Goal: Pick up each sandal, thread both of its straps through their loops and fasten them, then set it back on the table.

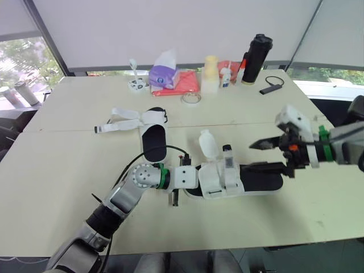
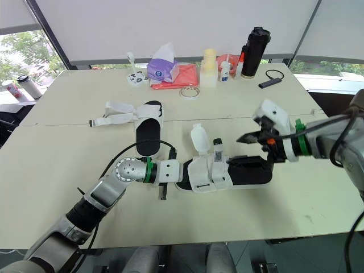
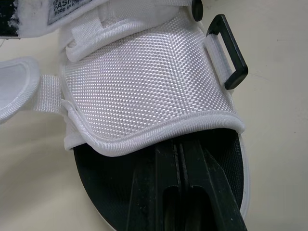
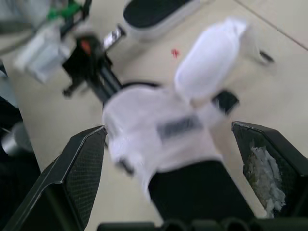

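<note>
A black-soled sandal with a white upper lies near the table's front, its toe toward my left arm. One strap flap stands up unfastened, and a black loop sits at the side of the upper. My left gripper is shut, its fingers pushed in under the upper and lying on the insole. My right gripper hovers open just above the heel end, with nothing between its fingers. The second sandal lies farther back, its white straps spread out to the left.
Along the table's far edge stand a purple tissue pack, a red cloth, a cream bottle, a tall black bottle and a small black device. A tape ring lies in front of them.
</note>
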